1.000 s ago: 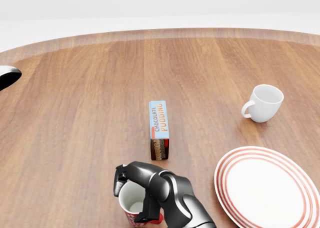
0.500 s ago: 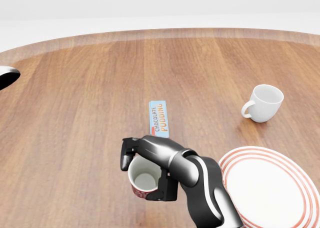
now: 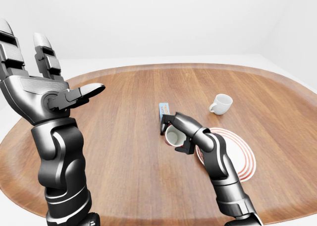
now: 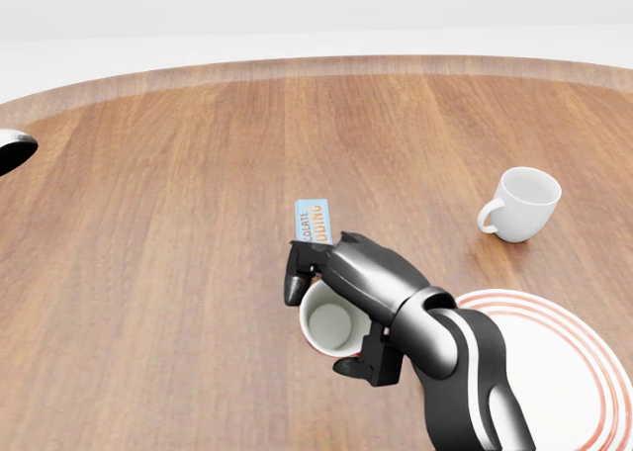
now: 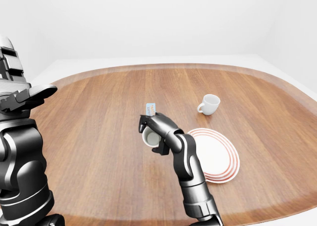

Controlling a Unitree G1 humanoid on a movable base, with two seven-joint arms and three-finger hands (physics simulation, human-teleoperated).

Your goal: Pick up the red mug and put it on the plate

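We see the wooden tabletop [image 4: 148,224] stretching wide and rounded beneath everything. Near its right edge lies the plate [image 4: 554,372], white with red rings. The left robot hand [image 3: 42,89] is up high on the left side, fingers spread wide, gripping nothing. The right robot hand [image 4: 341,308] has its fingers wrapped round the red mug [image 4: 331,324], carried above the tabletop just beside the plate's left rim. We see the mug tipped, its long axis leaning so the white mouth faces us and up; the red wall barely shows. Right behind the hand stands a pudding box [image 4: 313,224], upright; we read part of "CHOCOLATE" and part of "PUDDING", the rest hidden by fingers. Well apart, toward the far right edge, sits a white cup [image 4: 521,205], upright, handle pointing left.
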